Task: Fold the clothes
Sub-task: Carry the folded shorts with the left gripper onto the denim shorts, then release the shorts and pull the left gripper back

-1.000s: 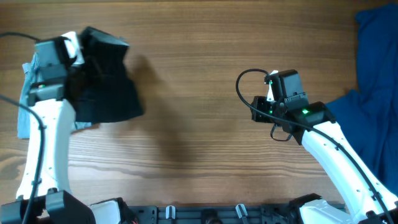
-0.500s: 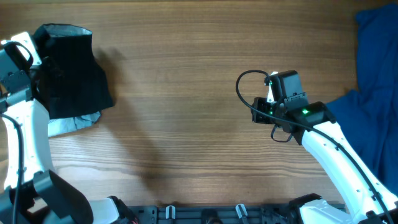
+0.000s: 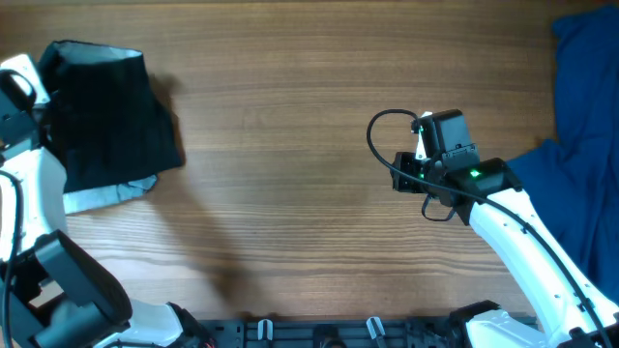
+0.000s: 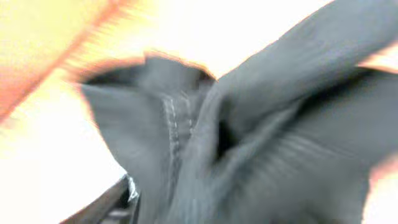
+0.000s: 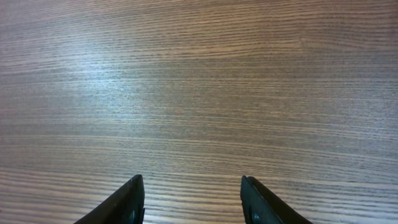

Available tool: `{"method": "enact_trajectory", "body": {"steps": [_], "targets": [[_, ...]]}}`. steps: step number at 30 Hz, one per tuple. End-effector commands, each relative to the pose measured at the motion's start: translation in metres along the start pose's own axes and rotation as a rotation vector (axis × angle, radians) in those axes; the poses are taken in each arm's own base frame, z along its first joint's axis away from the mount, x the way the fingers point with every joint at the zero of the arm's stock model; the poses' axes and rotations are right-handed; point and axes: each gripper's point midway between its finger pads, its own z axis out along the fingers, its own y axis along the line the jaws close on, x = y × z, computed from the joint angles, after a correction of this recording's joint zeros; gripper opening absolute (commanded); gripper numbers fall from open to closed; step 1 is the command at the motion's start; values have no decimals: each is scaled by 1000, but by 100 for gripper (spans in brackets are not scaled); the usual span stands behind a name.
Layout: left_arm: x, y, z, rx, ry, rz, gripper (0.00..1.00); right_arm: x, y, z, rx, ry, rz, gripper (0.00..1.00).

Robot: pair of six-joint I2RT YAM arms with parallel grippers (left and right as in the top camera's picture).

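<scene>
The clothes, a black garment (image 3: 111, 116), lie bunched at the table's far left, partly on top of light-blue denim (image 3: 106, 196). My left gripper (image 3: 29, 92) is at the garment's left edge, its fingertips hidden by the arm and the cloth. The left wrist view is blurred and filled with the black fabric (image 4: 261, 143), with only one fingertip (image 4: 129, 191) showing at the lower left, so its jaws cannot be read. My right gripper (image 5: 193, 196) stands open over bare wood with nothing between its fingers, right of the table's middle.
Bright royal-blue fabric (image 3: 585, 116) covers the table's right edge, behind my right arm (image 3: 503, 208). The wooden tabletop (image 3: 290, 145) stretches between the two arms.
My left arm has swung left toward the table's edge, carrying the black garment with it; the garment now rests flatter over the denim. The right arm has not moved.
</scene>
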Motion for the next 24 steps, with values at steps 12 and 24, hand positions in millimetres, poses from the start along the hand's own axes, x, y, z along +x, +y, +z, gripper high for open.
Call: {"method": "enact_trajectory", "body": {"steps": [12, 24], "targets": [[6, 20, 1, 40, 26, -329, 100, -7, -1, -6, 9, -26, -8, 51], [78, -175, -30, 374, 343, -126, 100, -69, 24, -14, -85, -280, -55, 100]]}}
